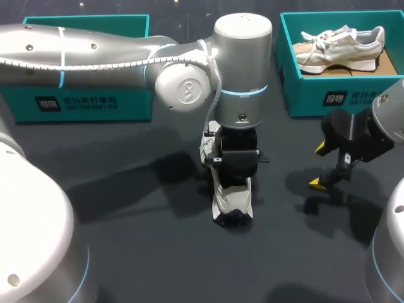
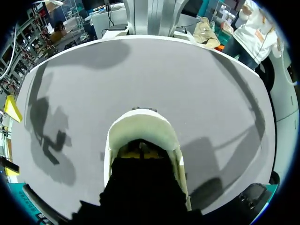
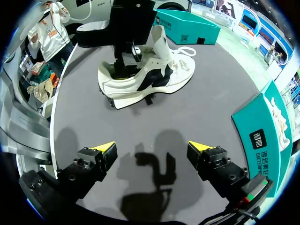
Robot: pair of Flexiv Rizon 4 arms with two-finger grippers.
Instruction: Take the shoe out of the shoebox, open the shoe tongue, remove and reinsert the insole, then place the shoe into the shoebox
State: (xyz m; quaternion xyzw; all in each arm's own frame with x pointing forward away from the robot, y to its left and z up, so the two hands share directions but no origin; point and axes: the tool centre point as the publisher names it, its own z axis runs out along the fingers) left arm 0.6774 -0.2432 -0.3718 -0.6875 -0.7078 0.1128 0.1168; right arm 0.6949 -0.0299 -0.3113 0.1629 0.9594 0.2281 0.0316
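Your left claw [image 2: 140, 153] sits inside the white shoe [image 1: 227, 201]; it is shut. Your right claw [image 3: 151, 147], at the shoe's 3 o'clock, stands spread.

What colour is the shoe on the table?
The shoe is white with black panels, clearest in the right wrist view.

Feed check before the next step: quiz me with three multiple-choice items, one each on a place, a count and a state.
1. Where is the black-and-white shoe? A on the table; B in a box; C on the floor.
2. How many teal boxes? A one; B two; C three.
3. The right gripper is: A open, empty; B shut on a lace; C shut on an insole.
Key: 1 A, it lies on the table; 2 B, one at each back corner; 3 A, fingers apart, nothing between.
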